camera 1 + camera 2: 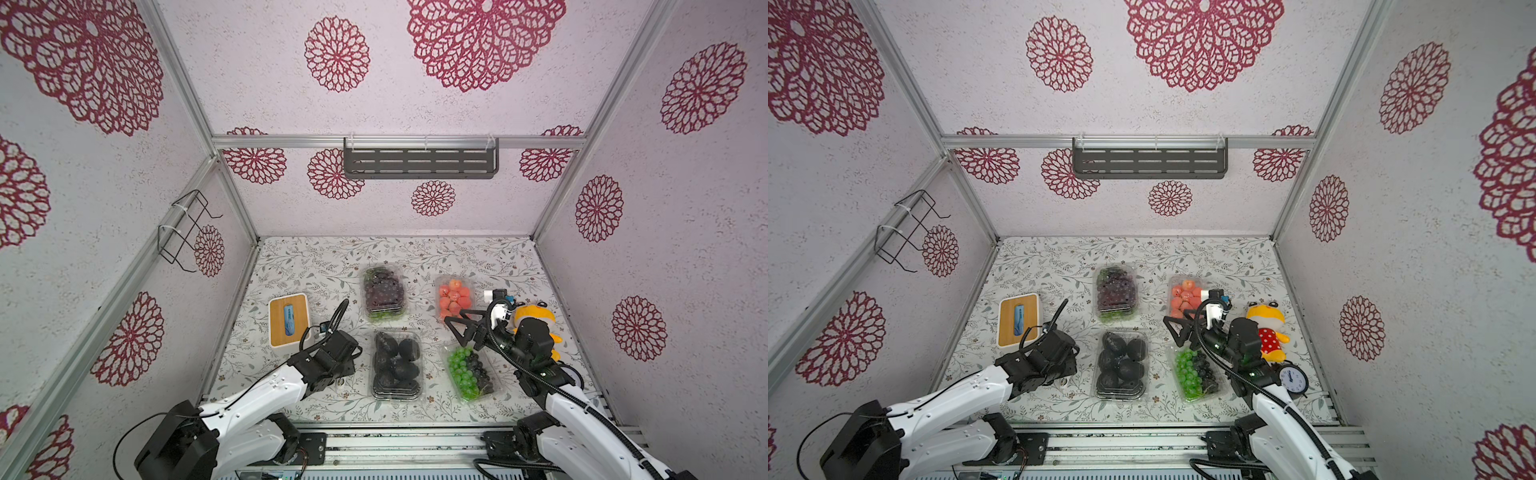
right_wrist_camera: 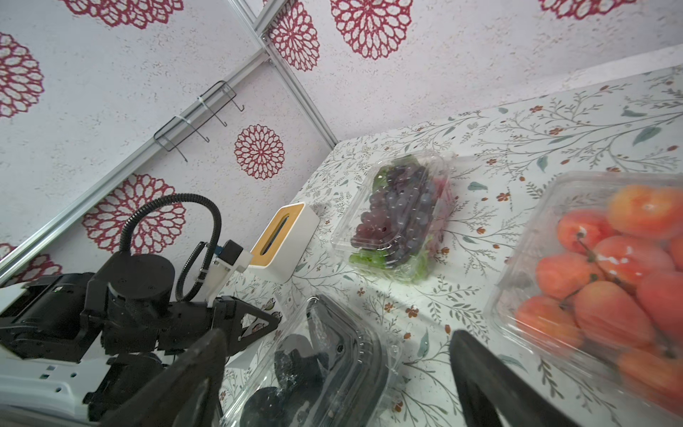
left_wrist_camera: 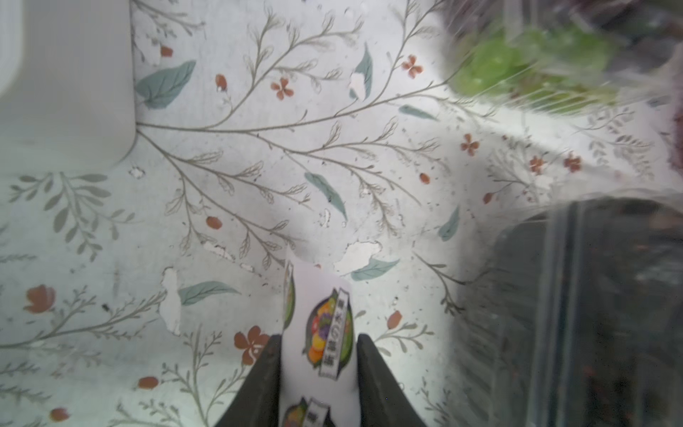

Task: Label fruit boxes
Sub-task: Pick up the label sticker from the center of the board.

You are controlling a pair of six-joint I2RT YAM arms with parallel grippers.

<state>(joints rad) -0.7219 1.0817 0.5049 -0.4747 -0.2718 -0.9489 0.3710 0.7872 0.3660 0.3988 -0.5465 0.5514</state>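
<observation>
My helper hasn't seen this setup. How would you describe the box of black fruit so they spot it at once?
On the floral table, four clear fruit boxes form a two-by-two block. The box of black fruit is in the row nearer the robot, on the side of the wooden-lidded white box. Only it holds large, round, all-black fruits.

The purple grape box (image 2: 395, 222) is clear, glossy plastic; the white box's lid (image 1: 277, 328) looks like matt wood; the sticker sheet (image 3: 321, 307) is smooth white paper; the walls (image 1: 257, 83) appear rough.
</observation>
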